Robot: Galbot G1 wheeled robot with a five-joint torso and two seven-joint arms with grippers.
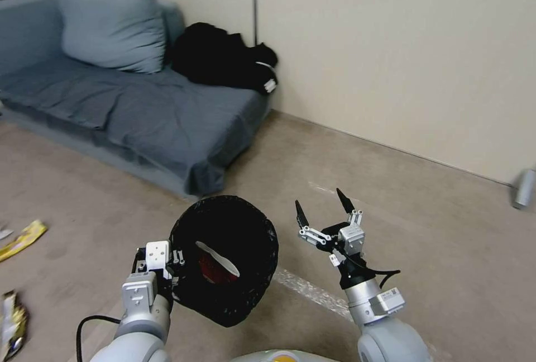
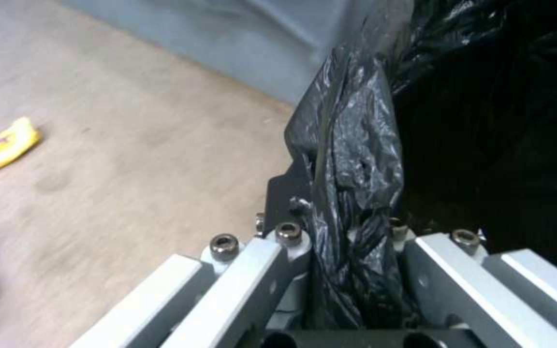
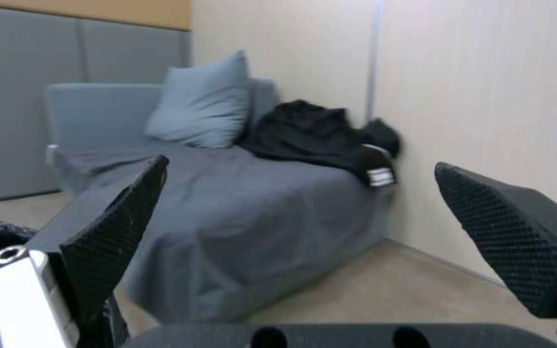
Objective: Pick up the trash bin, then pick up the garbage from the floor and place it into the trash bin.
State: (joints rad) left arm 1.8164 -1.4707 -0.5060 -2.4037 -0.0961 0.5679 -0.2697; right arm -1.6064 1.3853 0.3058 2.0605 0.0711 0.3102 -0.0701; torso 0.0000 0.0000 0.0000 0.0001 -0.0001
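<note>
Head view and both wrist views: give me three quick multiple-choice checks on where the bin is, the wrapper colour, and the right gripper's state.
1. Where is the small round trash bin lined with a glossy black bag?
A. standing on the sofa
B. held up off the floor by the left gripper
C. lying by the far wall

2. What colour is the flat snack wrapper on the beige floor to the robot's left?
A. yellow
B. blue
C. pink

3. How is the right gripper?
A. shut on a bottle
B. shut on the bin's rim
C. open and empty

Answers: 1 B, the left wrist view shows the bag-covered rim clamped between that gripper's fingers; 2 A, it shows yellow in the head and left wrist views; 3 C, its black fingertips stand wide apart with nothing between them.
</note>
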